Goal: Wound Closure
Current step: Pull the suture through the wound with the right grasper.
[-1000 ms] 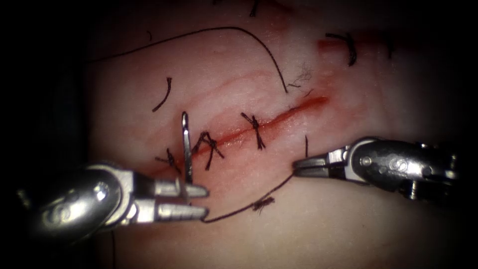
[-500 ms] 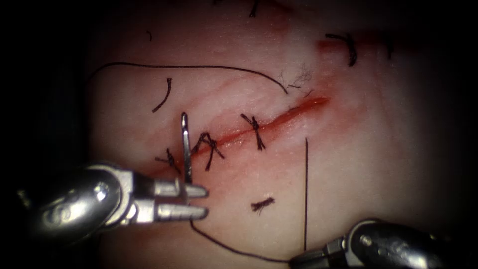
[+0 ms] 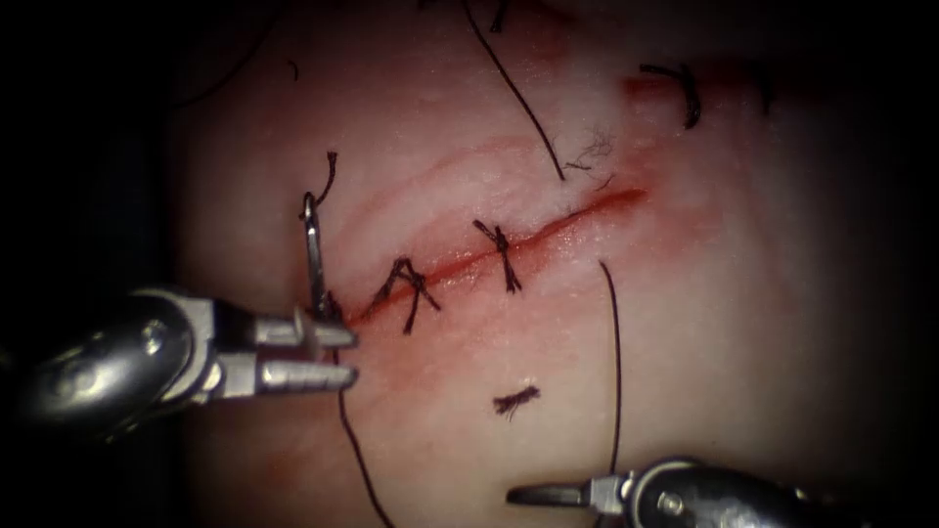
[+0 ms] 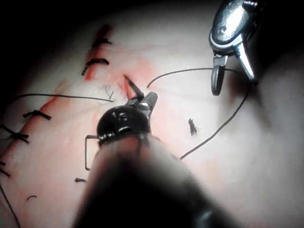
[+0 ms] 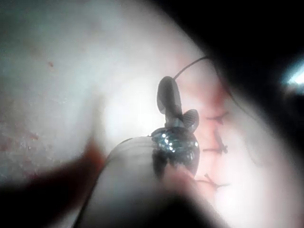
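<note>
Steel needle (image 3: 313, 256) in left gripper (image 3: 328, 354); left-wrist view shows right gripper (image 4: 232, 76) open.

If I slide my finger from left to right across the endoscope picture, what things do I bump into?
Left arm's tool holding the needle upright → knotted stitch on the cut → second stitch → thread running down the tissue → right arm's tool, low, its body farthest right.

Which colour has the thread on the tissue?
Dark, nearly black, thread; it shows best in the endoscope view.
</note>
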